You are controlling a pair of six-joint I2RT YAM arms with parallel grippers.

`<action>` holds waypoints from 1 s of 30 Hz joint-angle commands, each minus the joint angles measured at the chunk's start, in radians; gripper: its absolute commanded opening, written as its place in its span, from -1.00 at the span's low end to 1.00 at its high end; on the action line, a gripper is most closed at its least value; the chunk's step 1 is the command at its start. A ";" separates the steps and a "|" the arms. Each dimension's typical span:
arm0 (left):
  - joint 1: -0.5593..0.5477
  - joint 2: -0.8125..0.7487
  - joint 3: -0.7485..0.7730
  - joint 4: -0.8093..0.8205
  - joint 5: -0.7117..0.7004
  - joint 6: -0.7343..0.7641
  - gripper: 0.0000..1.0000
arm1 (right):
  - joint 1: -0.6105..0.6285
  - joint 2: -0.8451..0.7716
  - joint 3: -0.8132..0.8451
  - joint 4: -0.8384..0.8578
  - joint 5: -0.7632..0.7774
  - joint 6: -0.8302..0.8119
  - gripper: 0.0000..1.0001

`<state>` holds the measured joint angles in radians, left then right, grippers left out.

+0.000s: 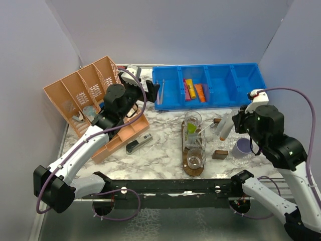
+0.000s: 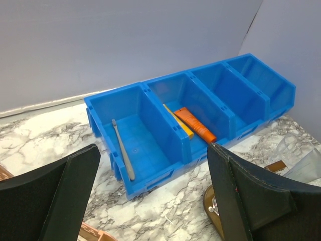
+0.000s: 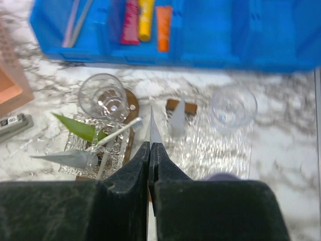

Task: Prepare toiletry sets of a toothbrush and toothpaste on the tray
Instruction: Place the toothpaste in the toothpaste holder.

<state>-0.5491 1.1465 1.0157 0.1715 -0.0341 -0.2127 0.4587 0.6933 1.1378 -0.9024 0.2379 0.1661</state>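
One lime tube (image 1: 192, 128), clear tumbler (image 1: 197, 144), brown tray (image 1: 193, 171)

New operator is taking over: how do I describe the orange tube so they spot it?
Find the long blue bin along the back. Its second compartment from the left holds three tubes. The orange tube is rightmost, beside the yellow tube, then the pink tube.
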 commanded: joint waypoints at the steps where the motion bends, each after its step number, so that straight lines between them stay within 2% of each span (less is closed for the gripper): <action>1: 0.003 0.005 0.004 0.027 0.044 -0.021 0.82 | 0.003 0.002 0.065 -0.209 0.244 0.340 -0.99; 4: 0.003 0.008 0.000 0.030 0.041 -0.022 0.82 | 0.003 -0.025 0.029 -0.214 0.214 0.411 -0.99; 8: 0.002 0.010 -0.002 0.031 0.040 -0.021 0.82 | 0.003 -0.043 -0.034 -0.209 0.249 0.492 -0.99; 20: 0.003 0.003 -0.001 0.033 0.043 -0.025 0.82 | 0.003 -0.041 -0.146 -0.142 0.434 0.629 -0.99; 26: 0.003 0.002 -0.002 0.034 0.047 -0.026 0.82 | 0.003 -0.041 -0.155 -0.116 0.450 0.592 -0.99; 30: 0.003 0.008 -0.002 0.038 0.058 -0.032 0.82 | 0.003 -0.076 -0.209 0.015 0.386 0.483 -0.99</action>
<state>-0.5491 1.1545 1.0157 0.1719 -0.0071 -0.2314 0.4587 0.6571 0.9764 -1.0561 0.6338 0.7403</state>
